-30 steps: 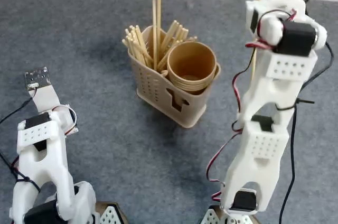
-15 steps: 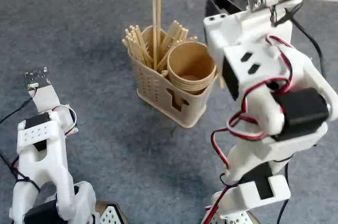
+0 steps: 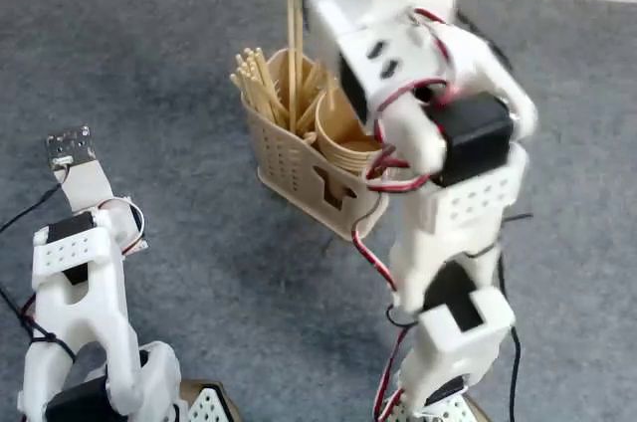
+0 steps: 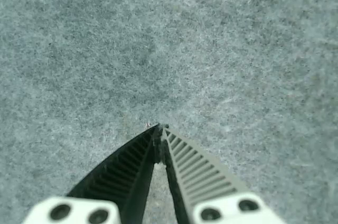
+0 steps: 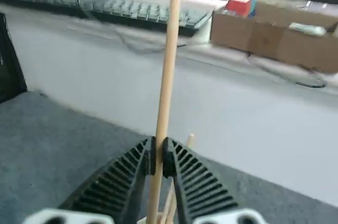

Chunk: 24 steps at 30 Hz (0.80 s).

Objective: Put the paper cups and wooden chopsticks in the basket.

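Note:
The beige slotted basket [image 3: 299, 168] stands mid-table, holding a bundle of wooden chopsticks [image 3: 261, 84] and stacked paper cups [image 3: 343, 138]; two tall chopsticks stand upright in it. The white right arm hangs over the basket's far right part and hides part of the cups. My right gripper [image 5: 157, 155] is shut on an upright wooden chopstick [image 5: 168, 60]; another stick's tip [image 5: 189, 139] shows just beyond the fingers. My left gripper [image 4: 159, 129] is shut on nothing, pointing at bare grey carpet at the table's near left.
The left arm [image 3: 80, 273] stands at the near left. The right arm's base [image 3: 453, 342] rises at the near right. Grey carpet [image 3: 179, 54] surrounds the basket. A pale wall and boxes [image 5: 274, 34] lie beyond the table.
The right arm has swung left from the table's right side to above the basket, carrying its chopstick. The left arm has stayed still.

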Tool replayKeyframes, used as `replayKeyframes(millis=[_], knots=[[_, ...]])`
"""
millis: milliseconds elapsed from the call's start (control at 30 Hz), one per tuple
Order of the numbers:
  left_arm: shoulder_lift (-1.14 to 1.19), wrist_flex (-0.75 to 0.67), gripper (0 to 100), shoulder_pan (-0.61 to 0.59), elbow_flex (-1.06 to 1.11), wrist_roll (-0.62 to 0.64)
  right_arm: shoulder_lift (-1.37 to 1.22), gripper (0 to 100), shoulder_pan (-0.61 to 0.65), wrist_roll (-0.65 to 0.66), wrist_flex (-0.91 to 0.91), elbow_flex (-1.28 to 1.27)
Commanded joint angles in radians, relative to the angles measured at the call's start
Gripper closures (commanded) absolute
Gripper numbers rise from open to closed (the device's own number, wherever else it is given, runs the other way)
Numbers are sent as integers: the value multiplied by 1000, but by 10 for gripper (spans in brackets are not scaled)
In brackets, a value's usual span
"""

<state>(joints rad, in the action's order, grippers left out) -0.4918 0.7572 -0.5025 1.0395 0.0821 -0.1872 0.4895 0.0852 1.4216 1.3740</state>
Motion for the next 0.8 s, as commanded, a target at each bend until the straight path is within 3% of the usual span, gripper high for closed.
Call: replayKeyframes(millis=[0, 200, 500, 767], knots=[[-31, -15, 993, -5, -1, 3, -31, 995, 47, -9, -13, 179], [-31, -15, 993, -5, -1, 3, -266, 995, 45, 28, 64, 447], [-31, -15, 993, -5, -1, 3, -383, 995, -18, -37, -73, 426], [-31, -15, 993, -5, -1, 3, -458, 995, -16, -37, -73, 426]])
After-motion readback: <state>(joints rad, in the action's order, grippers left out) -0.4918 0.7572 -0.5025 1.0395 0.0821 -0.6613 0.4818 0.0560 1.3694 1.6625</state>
